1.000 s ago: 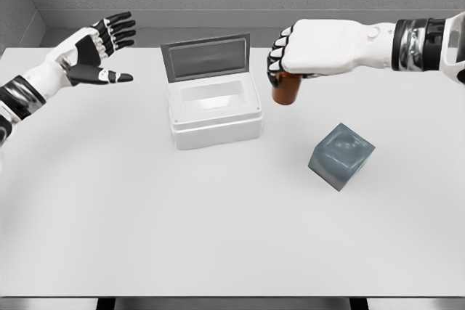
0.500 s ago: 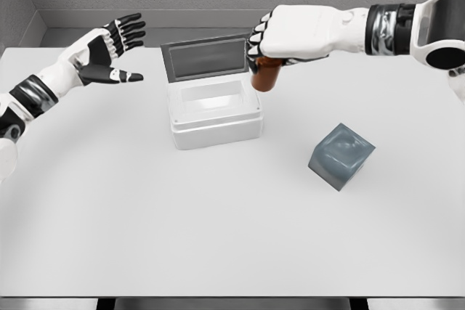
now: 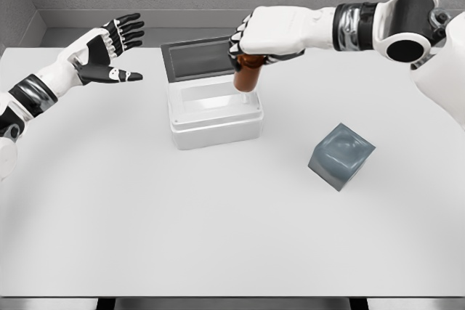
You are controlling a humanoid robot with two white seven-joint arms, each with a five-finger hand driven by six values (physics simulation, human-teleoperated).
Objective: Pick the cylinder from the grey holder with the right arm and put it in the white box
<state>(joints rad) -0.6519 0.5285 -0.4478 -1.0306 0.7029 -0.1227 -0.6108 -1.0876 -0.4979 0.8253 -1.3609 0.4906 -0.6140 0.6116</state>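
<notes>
My right hand (image 3: 245, 47) is shut on the brown cylinder (image 3: 248, 78), which hangs upright below the fingers. It hovers over the right rim of the white box (image 3: 214, 115), whose grey lid (image 3: 202, 59) stands open at the back. The grey holder (image 3: 341, 155) lies tilted on the table to the right of the box, with nothing in it. My left hand (image 3: 109, 52) is raised at the upper left with fingers spread, holding nothing.
The white table (image 3: 182, 230) stretches wide in front of the box and holder. A grey wall runs behind the table's far edge.
My right hand has carried the cylinder leftward, from between the holder and the box to above the box's right rim. The left hand moved slightly to the right.
</notes>
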